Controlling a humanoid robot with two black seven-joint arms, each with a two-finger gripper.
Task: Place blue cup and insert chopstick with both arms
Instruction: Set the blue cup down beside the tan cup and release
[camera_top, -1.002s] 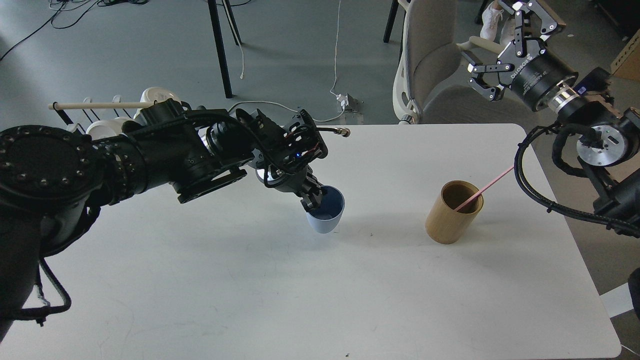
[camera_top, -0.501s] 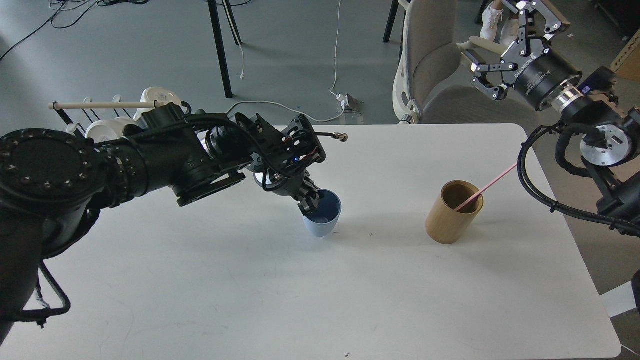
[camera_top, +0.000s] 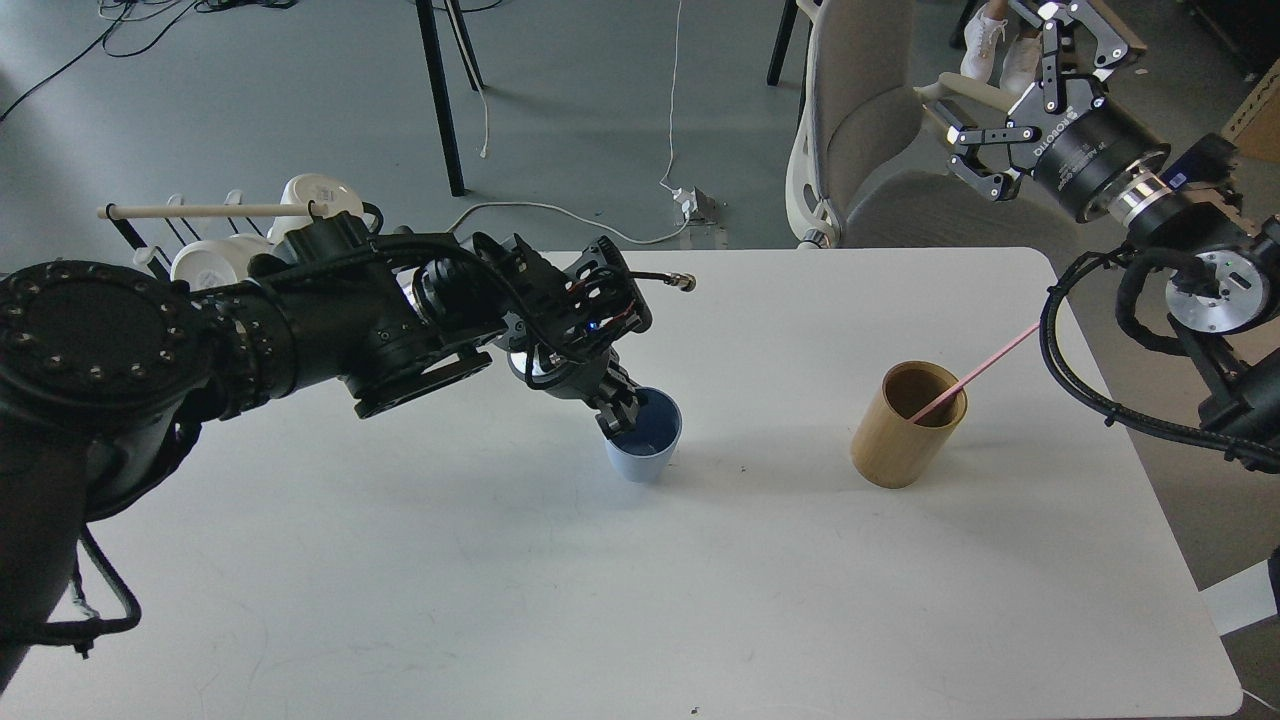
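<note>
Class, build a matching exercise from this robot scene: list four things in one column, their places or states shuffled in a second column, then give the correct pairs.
Things:
1. blue cup
2. chopstick
3. right gripper
4. white mugs

Places or states:
A. raised past the table's far edge, fingers spread
B. leaning in the wooden holder
C. on the rack beyond the left arm
D. gripped at its rim by the left gripper

Pairs: 1-D, 2-B, 3-A, 4-C

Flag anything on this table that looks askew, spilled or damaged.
Nothing spilled or damaged. The thin pink chopstick leans steeply out of the tan wooden cylinder holder, its tip near the white table edge. The left gripper pinches the light-blue tapered cup by its rim.
</note>
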